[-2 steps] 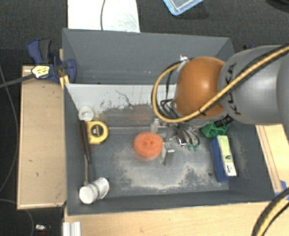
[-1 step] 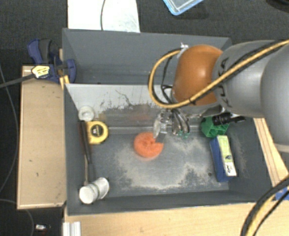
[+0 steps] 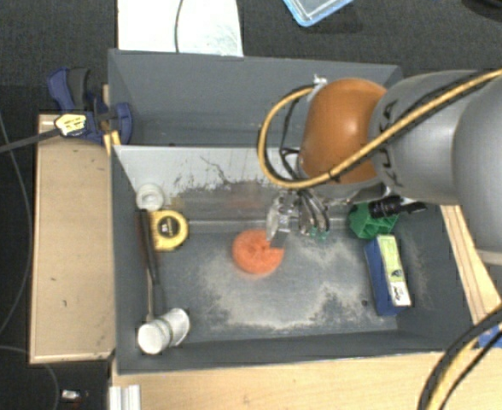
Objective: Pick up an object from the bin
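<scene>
Camera view has the gripper (image 3: 296, 222) low over the middle of the grey bin (image 3: 234, 101), just up and right of a round, flattish orange thing (image 3: 257, 253) with a rough, sponge-like look, which lies on the floor near the centre. Nothing is lifted yet, so by my judgement both the grasp and the raise are left to do. Whether the gripper is open or closed I cannot tell, though no object shows in it.

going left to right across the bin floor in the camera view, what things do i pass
yellow tape measure → orange round thing → gripper → blue box with a yellow-green label
</scene>
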Robot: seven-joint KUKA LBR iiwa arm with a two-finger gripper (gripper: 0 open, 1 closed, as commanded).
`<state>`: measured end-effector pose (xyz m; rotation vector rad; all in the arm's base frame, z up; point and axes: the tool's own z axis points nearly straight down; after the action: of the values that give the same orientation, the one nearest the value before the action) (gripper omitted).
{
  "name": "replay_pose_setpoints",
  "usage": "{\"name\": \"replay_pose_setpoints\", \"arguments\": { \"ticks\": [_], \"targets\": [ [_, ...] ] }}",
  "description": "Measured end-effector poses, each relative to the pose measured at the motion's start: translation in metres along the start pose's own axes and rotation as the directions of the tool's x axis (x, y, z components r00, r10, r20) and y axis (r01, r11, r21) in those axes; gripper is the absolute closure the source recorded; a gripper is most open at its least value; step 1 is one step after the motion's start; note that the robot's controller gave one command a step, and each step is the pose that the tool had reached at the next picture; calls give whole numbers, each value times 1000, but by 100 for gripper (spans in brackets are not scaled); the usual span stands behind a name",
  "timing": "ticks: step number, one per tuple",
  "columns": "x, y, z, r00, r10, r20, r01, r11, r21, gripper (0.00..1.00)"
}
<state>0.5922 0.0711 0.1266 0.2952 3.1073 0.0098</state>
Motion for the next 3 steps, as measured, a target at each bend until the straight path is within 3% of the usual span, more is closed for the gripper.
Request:
{"name": "replay_pose_setpoints", "arguments": {
  "ticks": [2,3],
  "targets": [
    [20,-5,0,1000,12,2,-12,1000,-1,100],
    [19,0,2,1000,-8,5,8,1000,0,100]
  ]
}}
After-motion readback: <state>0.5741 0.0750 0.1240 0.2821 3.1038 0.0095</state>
